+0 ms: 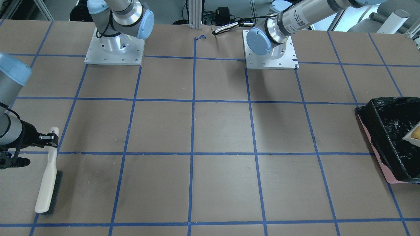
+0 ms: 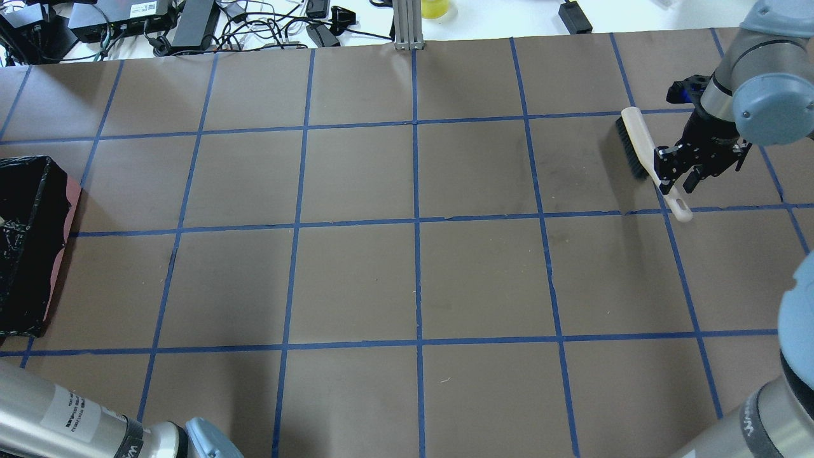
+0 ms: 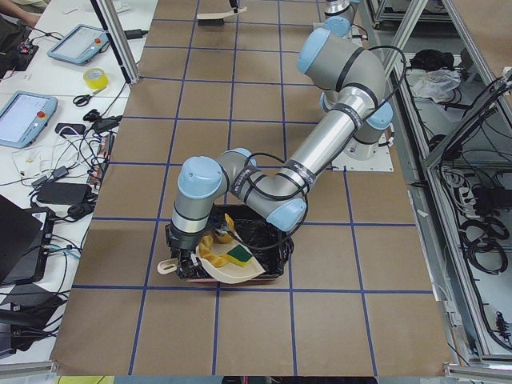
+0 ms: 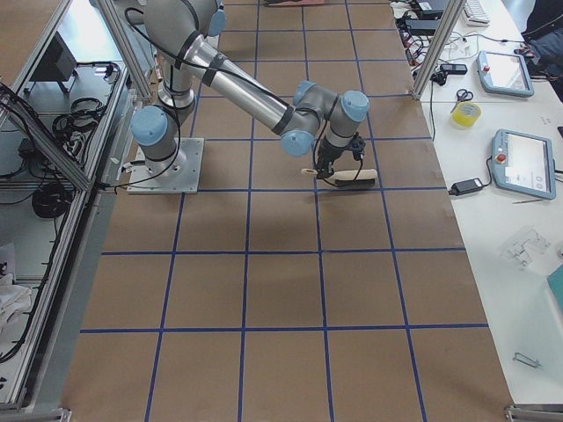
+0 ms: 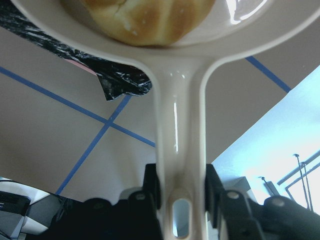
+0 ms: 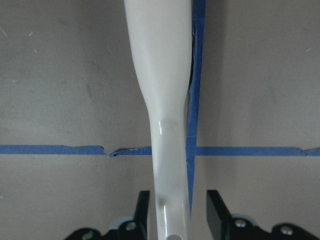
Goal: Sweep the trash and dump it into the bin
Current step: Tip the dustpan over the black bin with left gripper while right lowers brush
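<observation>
My left gripper (image 5: 182, 200) is shut on the handle of a beige dustpan (image 3: 228, 268) and holds it over the bin (image 3: 272, 240), which is lined with black plastic and has a pink side. The pan holds the green-and-yellow sponge wedge (image 3: 238, 254), the tan croissant-like piece (image 5: 150, 20) and a yellow-brown lump (image 1: 416, 132). My right gripper (image 6: 175, 215) is at the far end of the table. Its jaws stand open around the handle of a white brush (image 1: 47, 183), with a gap on each side. The brush lies on the table.
The brown table (image 2: 413, 280) is marked with a blue tape grid. The bin (image 2: 25, 254) stands at the table's edge on my left. Cables and boxes (image 2: 159, 19) lie beyond the far edge. Both arm bases (image 1: 115, 49) stand on plates.
</observation>
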Motion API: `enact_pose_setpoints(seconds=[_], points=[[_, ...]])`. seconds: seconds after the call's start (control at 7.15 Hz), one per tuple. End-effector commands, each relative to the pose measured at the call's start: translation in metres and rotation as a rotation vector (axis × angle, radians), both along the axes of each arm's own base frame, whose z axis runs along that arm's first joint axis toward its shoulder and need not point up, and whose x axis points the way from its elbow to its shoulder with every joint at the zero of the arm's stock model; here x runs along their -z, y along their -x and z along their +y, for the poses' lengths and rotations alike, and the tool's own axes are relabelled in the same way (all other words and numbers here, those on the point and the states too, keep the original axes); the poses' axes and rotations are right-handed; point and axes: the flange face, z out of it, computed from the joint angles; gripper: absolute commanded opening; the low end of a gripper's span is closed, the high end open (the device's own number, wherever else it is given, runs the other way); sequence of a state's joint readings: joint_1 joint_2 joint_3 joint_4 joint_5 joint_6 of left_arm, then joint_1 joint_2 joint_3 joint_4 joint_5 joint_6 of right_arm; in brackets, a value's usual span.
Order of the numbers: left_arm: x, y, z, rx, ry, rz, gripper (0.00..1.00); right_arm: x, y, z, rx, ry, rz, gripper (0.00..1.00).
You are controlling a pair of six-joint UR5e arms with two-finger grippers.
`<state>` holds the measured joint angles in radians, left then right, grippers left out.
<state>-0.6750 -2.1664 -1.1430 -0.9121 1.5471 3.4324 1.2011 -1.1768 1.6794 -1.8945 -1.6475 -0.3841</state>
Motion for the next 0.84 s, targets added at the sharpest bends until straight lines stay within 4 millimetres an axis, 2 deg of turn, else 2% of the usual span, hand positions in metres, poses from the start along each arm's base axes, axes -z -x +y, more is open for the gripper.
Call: enact_pose_setpoints(seconds=[0.0,0.28,0.42,0.56,0.7], points=[[0.0,0.022,0.017,0.008,0.02,-0.03,0.0,0.0,0.0,0.0,0.001,0.0,0.0,0.5],[0.0,0.049,0.039,0.023,0.042,-0.073,0.0,0.0,0.0,0.0,0.002,0.0,0.0,0.5],[0.01,0.054,0.052,0.017,0.042,-0.075,0.0,-0.001,0.0,-0.001,0.004,0.008,0.004,0.51],[0.008,0.058,0.057,0.016,0.055,-0.092,0.0,-0.016,0.002,-0.003,0.001,0.03,0.022,0.59],[-0.004,0.061,0.055,0.019,0.079,-0.126,0.0,-0.055,-0.001,0.002,-0.005,0.099,0.033,0.88]])
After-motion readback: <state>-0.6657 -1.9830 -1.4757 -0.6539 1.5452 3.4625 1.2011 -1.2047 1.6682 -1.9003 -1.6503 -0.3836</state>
